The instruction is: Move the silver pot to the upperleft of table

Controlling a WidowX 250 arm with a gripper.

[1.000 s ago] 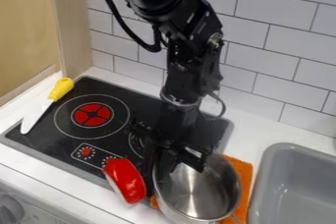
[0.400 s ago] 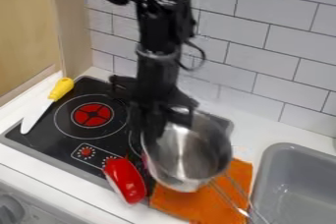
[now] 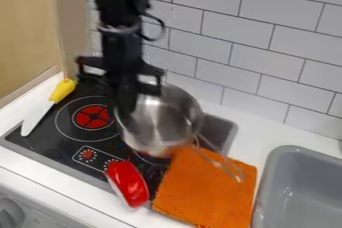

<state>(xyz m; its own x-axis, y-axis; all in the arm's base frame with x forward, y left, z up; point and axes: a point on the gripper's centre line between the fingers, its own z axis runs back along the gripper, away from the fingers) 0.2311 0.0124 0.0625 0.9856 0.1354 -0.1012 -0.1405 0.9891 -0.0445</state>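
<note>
We see the gripper [image 3: 125, 108] closed on the left rim of the pot [image 3: 162, 124], which is over the right half of the stove [image 3: 48, 148], toward its back edge. The pot's wire handle points out over the orange cloth [image 3: 206, 189], which covers the stove's front right corner. We have the red bowl [image 3: 128, 182] at the front edge, the knife [image 3: 61, 91] along the left edge, and the sink [image 3: 300, 189] in the bench [image 3: 257, 139] at right.

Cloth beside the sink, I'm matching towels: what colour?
The cloth is orange, clearest in the camera view.
</note>
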